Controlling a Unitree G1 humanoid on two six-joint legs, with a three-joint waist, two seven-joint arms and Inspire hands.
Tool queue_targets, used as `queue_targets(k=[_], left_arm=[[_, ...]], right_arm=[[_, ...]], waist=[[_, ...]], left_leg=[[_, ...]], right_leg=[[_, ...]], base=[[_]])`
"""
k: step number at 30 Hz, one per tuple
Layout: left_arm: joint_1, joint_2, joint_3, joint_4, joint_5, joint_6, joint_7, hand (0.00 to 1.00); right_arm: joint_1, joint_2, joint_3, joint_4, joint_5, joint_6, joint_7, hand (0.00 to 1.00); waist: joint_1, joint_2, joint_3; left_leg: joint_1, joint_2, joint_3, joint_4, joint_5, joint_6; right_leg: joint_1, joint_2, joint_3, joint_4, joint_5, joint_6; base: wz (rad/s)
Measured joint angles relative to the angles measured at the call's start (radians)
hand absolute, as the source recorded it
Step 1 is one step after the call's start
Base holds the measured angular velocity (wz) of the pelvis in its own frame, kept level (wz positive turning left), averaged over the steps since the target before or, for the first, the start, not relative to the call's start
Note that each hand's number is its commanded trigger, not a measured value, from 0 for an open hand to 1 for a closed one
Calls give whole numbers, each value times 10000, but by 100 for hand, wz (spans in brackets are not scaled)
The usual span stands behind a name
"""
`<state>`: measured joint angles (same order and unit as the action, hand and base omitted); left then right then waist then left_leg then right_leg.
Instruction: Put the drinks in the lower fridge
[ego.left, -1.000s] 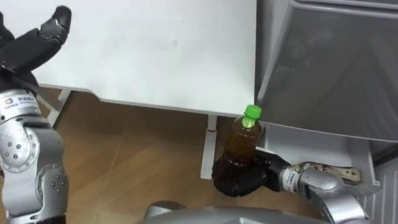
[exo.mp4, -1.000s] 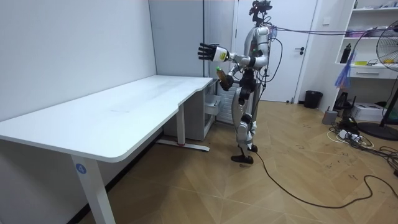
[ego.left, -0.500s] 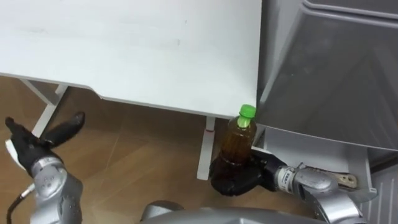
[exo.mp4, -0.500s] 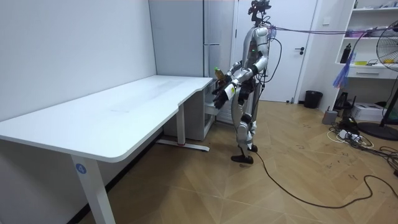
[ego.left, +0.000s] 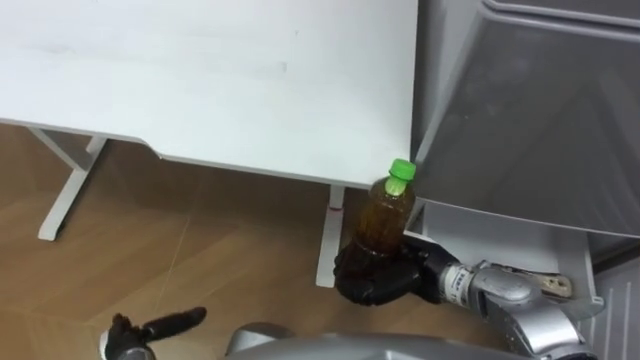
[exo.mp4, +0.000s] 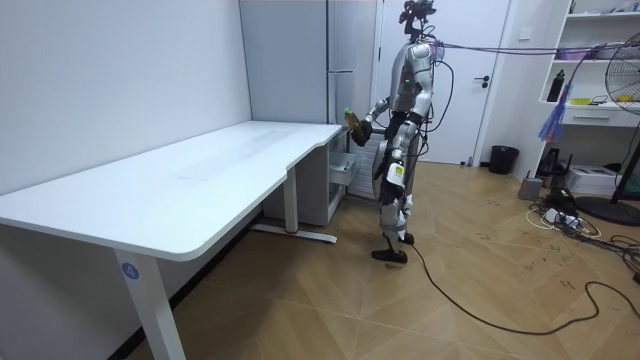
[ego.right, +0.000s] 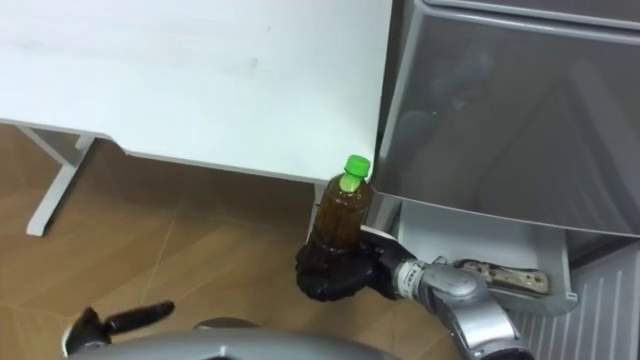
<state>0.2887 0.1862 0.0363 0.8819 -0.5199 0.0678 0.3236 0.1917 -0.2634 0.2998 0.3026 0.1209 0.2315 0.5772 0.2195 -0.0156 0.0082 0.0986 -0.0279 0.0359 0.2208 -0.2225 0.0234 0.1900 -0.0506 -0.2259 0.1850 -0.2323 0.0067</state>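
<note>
A brown drink bottle (ego.left: 386, 222) with a green cap stands upright in my right hand (ego.left: 374, 281), whose dark fingers are curled round its base. Both are in front of the grey fridge (ego.left: 530, 110), just past the corner of the white desk (ego.left: 200, 80). Below the fridge door a white lower drawer (ego.left: 500, 240) stands pulled out, with a tan item (ego.left: 552, 287) lying in it. My left hand (ego.left: 150, 329) hangs low at the bottom left over the wooden floor, fingers straight and holding nothing. In the room view I stand facing the fridge (exo.mp4: 345, 60), holding the bottle (exo.mp4: 348, 117) at waist height.
The desk's white leg (ego.left: 327, 240) stands close to the left of the bottle. Wooden floor (ego.left: 200, 250) lies under the desk. In the room view, a door, a bin (exo.mp4: 503, 159) and shelves with a fan are behind me.
My left arm has dropped from raised over the desk to low at my side. The bottle stays in my right hand at nearly the same spot before the fridge.
</note>
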Motion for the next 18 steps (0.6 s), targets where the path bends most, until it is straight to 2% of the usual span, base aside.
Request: queue_targets(k=[4, 6, 9, 14, 18], left_arm=[[-6, 19, 16, 810, 61, 171, -606, 0], [-9, 21, 15, 1245, 135, 412, -978, 0], [-4, 18, -13, 1323, 246, 649, -1417, 0], [-7, 20, -13, 1324, 535, 779, -1816, 0], [111, 18, -28, 1336, 592, 861, -1979, 0]], right_arm=[[-59, -2, -12, 0, -75, 176, -19, 100], [-83, 10, -19, -3, -71, 309, -16, 100], [-85, 3, -31, -3, -70, 328, -16, 100], [-86, 7, -33, -4, -59, 329, -101, 100], [-86, 49, -74, -8, -50, 328, -320, 100]], waist=[[-98, -38, 30], [-237, -30, 32], [-257, 18, 21], [-320, 137, 6], [-536, 155, 2]], left_leg=[[-41, -10, -82, 30, -4, 3], [-107, -8, -121, 120, -19, 14], [-318, 3, -156, 160, -23, 15], [-375, 1, -151, 167, -21, 17], [-377, -2, -132, 146, -19, 17]], right_leg=[[-6, -4, -45, -8, 5, 7], [-26, -4, -106, -7, 5, 7], [-172, 3, -98, 5, 8, 1], [-278, 2, -94, 25, 12, -3], [-269, 3, -92, 26, 12, -2]], base=[[4], [8], [0], [0], [0]])
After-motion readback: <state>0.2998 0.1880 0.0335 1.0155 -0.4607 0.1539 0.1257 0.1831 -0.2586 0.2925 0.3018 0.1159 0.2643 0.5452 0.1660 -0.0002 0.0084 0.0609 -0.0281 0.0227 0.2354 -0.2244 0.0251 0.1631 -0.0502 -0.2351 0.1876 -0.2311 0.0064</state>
